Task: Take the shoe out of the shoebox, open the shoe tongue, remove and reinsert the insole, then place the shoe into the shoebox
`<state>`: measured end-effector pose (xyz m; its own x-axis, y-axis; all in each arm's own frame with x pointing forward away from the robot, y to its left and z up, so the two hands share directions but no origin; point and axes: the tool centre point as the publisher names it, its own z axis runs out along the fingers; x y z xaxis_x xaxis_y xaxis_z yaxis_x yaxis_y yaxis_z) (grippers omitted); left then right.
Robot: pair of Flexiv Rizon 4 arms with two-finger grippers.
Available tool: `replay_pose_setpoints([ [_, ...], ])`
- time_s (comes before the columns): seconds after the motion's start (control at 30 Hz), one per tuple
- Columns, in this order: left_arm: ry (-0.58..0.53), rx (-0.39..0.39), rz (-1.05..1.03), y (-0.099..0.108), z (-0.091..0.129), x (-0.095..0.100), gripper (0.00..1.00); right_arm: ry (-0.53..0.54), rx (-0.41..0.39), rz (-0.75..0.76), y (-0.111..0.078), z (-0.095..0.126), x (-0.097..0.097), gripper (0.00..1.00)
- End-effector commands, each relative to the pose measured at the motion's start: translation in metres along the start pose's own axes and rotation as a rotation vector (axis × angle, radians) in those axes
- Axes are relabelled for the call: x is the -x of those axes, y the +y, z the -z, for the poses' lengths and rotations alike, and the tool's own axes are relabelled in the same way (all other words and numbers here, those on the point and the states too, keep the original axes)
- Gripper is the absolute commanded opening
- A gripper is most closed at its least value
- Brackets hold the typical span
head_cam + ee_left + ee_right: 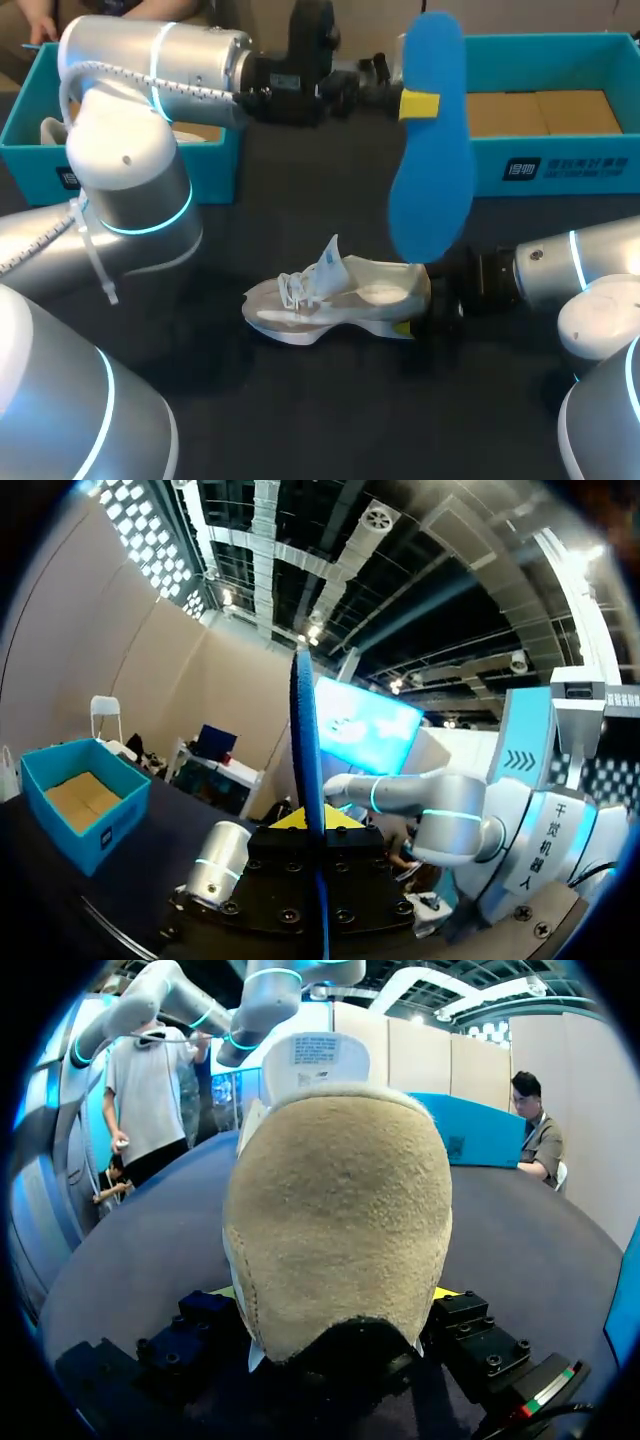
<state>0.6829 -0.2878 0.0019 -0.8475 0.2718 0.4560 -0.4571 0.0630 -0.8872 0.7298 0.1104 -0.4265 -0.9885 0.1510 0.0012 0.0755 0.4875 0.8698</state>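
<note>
- Clamps blue insole (pixel 430 160) in left tool (pixel 419 104), aloft, presumably ready for reinsertion.
- Grips shoe (pixel 340 295) by heel in right tool (pixel 416 320), steadying it on counter (pixel 300 410).

Right shoebox (pixel 485 170): dark label (pixel 567 168) on the front wall. It carries a white logo mark; beside it are two short rows of dark characters, not read off here.

Left shoebox (pixel 30 150): second label (pixel 68 178) of the same kind low on the front wall. It is half hidden by the left arm (pixel 130 190); only a sliver of white print shows, unreadable.

Left wrist view: the right shoebox (pixel 60 780) shows the label (pixel 107 832) only as a small dark patch with white specks, unreadable.

Shoe (pixel 340 1220): white tag (pixel 318 1050) on the raised tongue, with several lines of fine dark print, too small to read.
</note>
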Motion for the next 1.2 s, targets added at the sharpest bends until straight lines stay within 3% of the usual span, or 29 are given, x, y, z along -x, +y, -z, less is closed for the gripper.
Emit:
replay_pose_setpoints([
  [0.03, 0.017, -0.012, 0.061, -0.015, -0.007, -0.014, 0.00, -0.001, -0.002, -0.001, 0.000, -0.001, -0.001, 0.00],
  [0.3, 0.052, -0.009, 0.278, -0.029, -0.005, -0.042, 0.00, -0.001, -0.002, -0.001, 0.000, -0.001, -0.001, 0.00],
  [0.53, 0.071, -0.020, 0.459, -0.027, -0.002, -0.066, 0.00, -0.001, -0.002, -0.001, 0.000, -0.001, -0.001, 0.00],
  [1.2, 0.109, 0.009, 0.528, 0.013, -0.006, -0.108, 0.00, -0.001, -0.002, -0.001, 0.000, -0.001, -0.001, 0.00],
])
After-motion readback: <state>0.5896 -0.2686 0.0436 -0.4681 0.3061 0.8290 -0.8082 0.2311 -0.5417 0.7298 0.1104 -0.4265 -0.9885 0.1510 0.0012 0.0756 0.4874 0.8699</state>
